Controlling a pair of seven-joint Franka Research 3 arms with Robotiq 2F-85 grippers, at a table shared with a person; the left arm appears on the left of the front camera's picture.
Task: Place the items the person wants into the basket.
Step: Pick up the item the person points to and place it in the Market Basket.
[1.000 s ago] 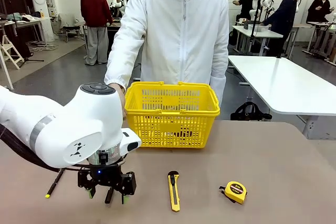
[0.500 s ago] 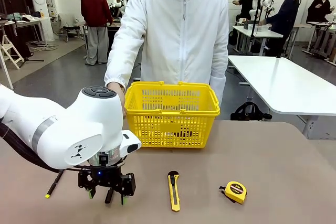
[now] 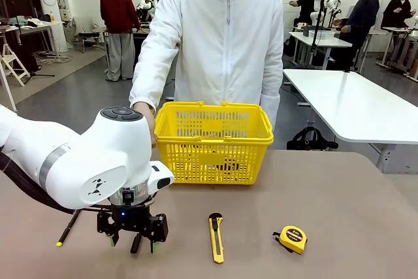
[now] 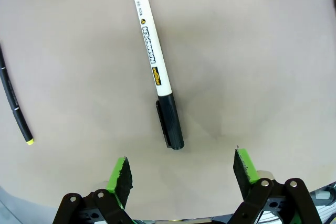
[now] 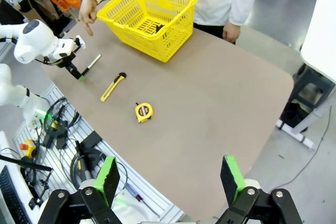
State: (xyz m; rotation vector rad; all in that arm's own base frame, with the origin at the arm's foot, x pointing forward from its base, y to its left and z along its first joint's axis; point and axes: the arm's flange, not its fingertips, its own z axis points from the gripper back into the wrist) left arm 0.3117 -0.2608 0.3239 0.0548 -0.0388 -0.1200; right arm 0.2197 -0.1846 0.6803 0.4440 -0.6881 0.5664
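The marker, white barrel with a black cap, lies flat on the brown table just ahead of my left gripper, which hangs open over it; the cap end points at the gap between the fingers. In the front view the left gripper hovers low at the near left. The yellow-and-black tape measure lies at the near right. The yellow basket stands at the far edge before the person in white. My right gripper is open, high above the table.
A thin black pen with a yellow tip lies left of the marker. The utility knife lies between the marker and the tape measure. The person's hand points down at the table's left side, beside the basket.
The left arm has barely shifted over the marker. Nothing on the table has moved.
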